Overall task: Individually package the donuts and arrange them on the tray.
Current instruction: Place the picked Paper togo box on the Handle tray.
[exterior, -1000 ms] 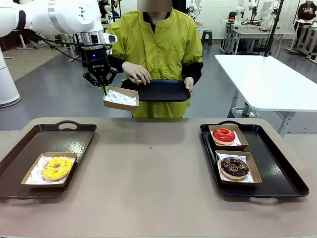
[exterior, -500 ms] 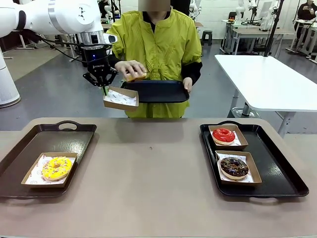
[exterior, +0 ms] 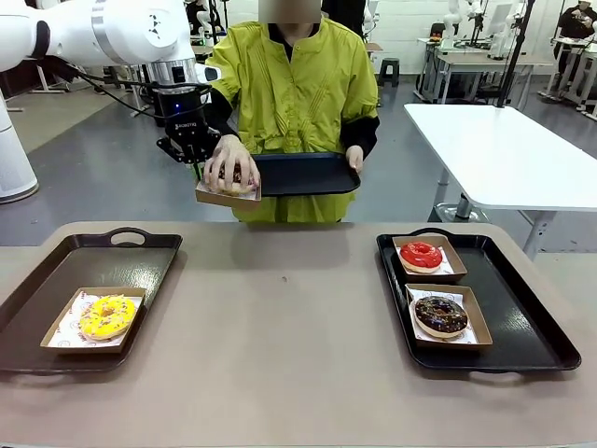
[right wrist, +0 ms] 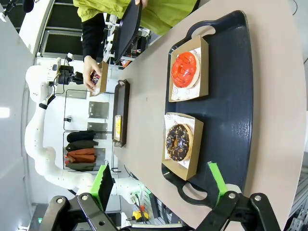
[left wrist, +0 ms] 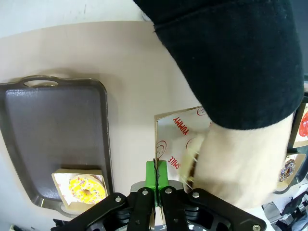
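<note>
**Operator:** What has changed since a moment ago?

**Observer:** You see the person's hand (exterior: 228,164) now pressed down into the paper-lined box (exterior: 227,192) that your left gripper (exterior: 197,169) holds up beyond the far edge of the counter (exterior: 280,317). Half a second ago that hand was over the black tray (exterior: 306,174) the person carries, holding something yellowish; a second ago the box was bare. A donut (exterior: 233,181) is barely visible under the hand. The left fingers are clamped shut on the box's edge, as before.

**Operator:** And the other views?

**Observer:** Your left wrist view shows the green pads pinched on the box rim, with the printed liner and the person's sleeve (left wrist: 231,57) covering most of the box. Your right wrist view shows the right gripper (right wrist: 161,185) with its fingers spread wide, holding nothing, above the right tray (right wrist: 231,96). There the red donut (exterior: 422,254) and the chocolate donut (exterior: 441,315) sit in their own boxes. The yellow donut (exterior: 106,316) sits boxed on the left tray (exterior: 103,266).
</note>
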You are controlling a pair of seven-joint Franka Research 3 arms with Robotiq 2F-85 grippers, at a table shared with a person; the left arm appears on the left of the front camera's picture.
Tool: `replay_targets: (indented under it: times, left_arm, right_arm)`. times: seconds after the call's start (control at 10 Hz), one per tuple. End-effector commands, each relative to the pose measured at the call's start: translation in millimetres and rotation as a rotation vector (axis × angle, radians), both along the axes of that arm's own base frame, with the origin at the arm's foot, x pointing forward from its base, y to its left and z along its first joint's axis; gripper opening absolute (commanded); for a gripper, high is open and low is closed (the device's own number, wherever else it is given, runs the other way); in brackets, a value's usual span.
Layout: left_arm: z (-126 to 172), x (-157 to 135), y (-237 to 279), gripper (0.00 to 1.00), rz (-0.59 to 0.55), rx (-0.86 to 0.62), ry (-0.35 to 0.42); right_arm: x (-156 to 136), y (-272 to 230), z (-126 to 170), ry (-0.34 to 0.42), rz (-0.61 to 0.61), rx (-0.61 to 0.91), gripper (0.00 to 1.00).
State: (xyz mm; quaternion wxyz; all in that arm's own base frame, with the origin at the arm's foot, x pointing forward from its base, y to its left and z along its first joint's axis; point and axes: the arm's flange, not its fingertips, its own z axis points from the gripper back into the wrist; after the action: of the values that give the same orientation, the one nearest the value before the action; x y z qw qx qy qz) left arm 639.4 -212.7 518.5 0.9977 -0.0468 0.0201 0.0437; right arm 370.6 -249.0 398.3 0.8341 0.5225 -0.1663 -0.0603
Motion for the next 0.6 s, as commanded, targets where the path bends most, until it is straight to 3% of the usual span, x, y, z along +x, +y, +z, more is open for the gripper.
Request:
replay_targets:
  times: [0.0,0.5]
  left_arm:
    - [1.0,-4.3,2.2,0.00,0.000,0.001,-0.005]
    - [1.0,-4.3,2.2,0.00,0.000,0.001,-0.005]
  right_arm:
    - [0.7,-0.3,1.3,0.021,-0.011,0.005,1.00]
    - [0.7,-0.3,1.3,0.021,-0.011,0.005,1.00]
